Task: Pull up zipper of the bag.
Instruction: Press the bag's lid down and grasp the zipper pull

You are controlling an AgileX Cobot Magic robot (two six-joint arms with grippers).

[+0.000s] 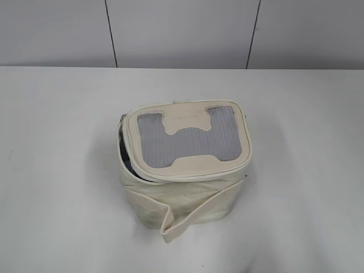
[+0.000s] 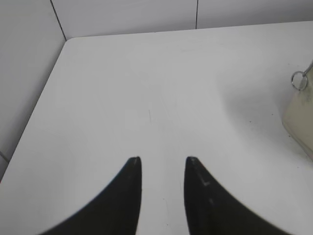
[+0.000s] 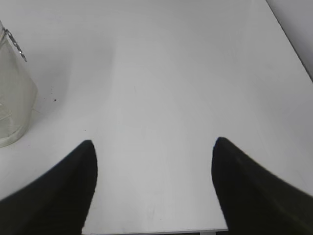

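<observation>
The bag (image 1: 185,165) is a small boxy cream one standing mid-table, with a grey mesh window (image 1: 187,139) in its lid and a flat strap (image 1: 199,213) across the front. The zipper (image 1: 128,159) runs round the lid edge; on the left the lid gapes and shows a dark inside. Neither gripper appears in the exterior view. My left gripper (image 2: 162,159) is open over bare table, with the bag's corner (image 2: 301,122) and a silver ring pull (image 2: 298,80) far to its right. My right gripper (image 3: 154,142) is wide open and empty, with the bag (image 3: 12,98) and a metal pull (image 3: 14,43) at its far left.
The white table (image 1: 57,170) reaches back to a grey panelled wall (image 1: 182,31). Its left edge and corner (image 2: 66,41) show in the left wrist view. Its right edge (image 3: 288,39) and near edge (image 3: 156,231) show in the right wrist view.
</observation>
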